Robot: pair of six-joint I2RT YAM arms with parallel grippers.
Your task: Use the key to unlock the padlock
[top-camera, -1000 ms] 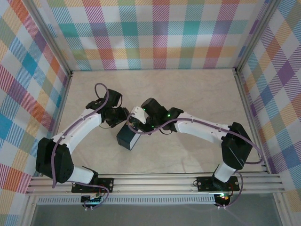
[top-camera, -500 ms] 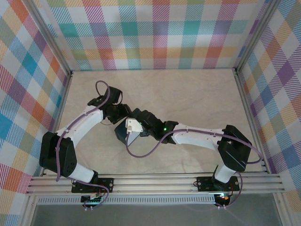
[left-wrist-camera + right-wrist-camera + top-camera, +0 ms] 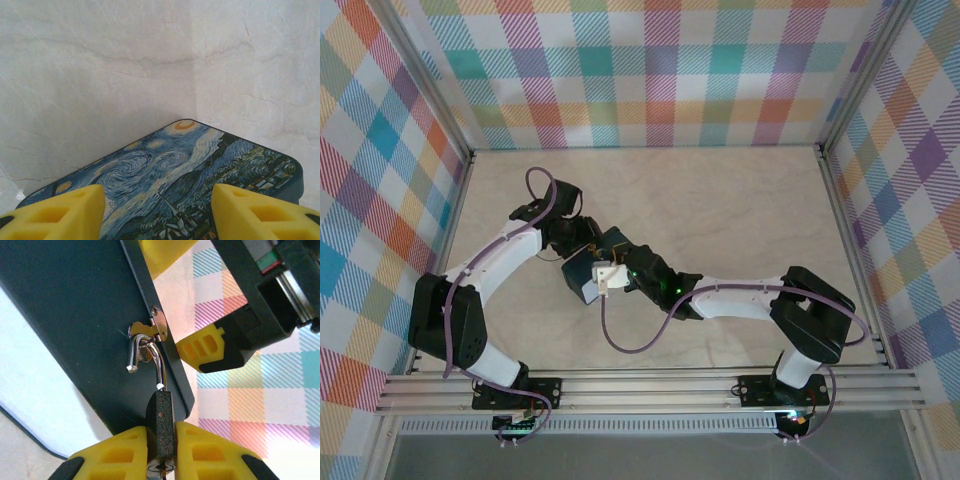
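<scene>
Right gripper (image 3: 161, 452): yellow jaws nearly closed, pinching the small dark squarish padlock (image 3: 161, 417) by the two flat sides of its body.

Padlock hangs off the gold-coloured hasp (image 3: 158, 324) at the edge of the dark blue box with the swirl-painted starry-night lid (image 3: 200, 180). Its thin silver U-shaped shackle (image 3: 160, 365) is hooked through the hasp loop. The long leg runs into the padlock body. The short leg's free end is out of the body and sits beside the hasp, against the box's plain dark side.

Left gripper (image 3: 159, 210): jaws about half open, nothing between them. Both yellow fingertips (image 3: 55, 212) sit over the painted face of the box. Can't tell whether they press on it or hover just off it. In the right wrist view the same tips are on the far side of the box edge, near the hasp.

Box is tipped up on the pale marble-look table (image 3: 100, 65), between the two wrists in the overhead view. Interior is hidden, so contents unknown.
</scene>
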